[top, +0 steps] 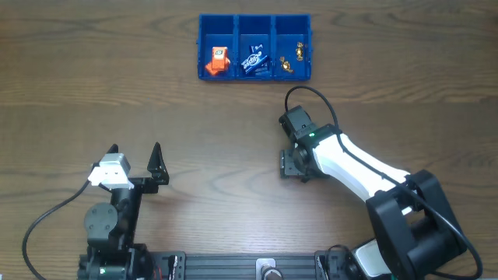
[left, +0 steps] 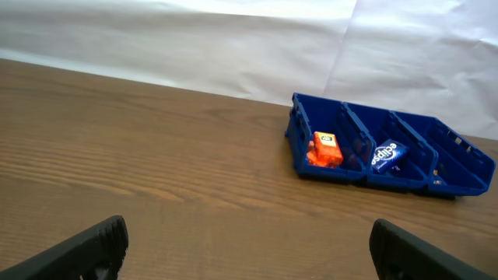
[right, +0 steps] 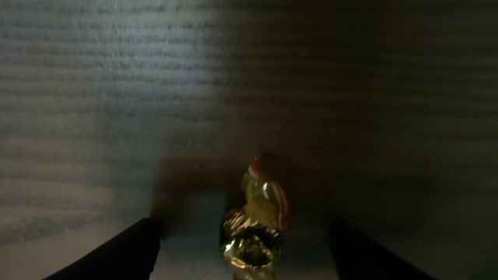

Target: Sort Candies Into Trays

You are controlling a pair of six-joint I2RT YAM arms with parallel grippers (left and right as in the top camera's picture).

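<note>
A blue tray [top: 201, 47] with three compartments stands at the far middle of the wooden table. Its left compartment holds an orange candy [top: 218, 61], the middle one a blue candy [top: 255, 61], the right one gold candies [top: 294, 58]. My right gripper [top: 299, 165] points down at the table in front of the tray. In the right wrist view a gold-wrapped candy [right: 258, 218] lies on the wood between the two fingers [right: 117, 253], which stand apart from it on either side. My left gripper [top: 136, 155] hovers open near the front left, with nothing in it.
The left wrist view looks across bare wood to the tray [left: 299, 140], with the orange candy [left: 327, 148] and the blue candy [left: 387, 154] inside. A white sheet hangs behind the table. A black cable [top: 311, 93] loops over the right arm.
</note>
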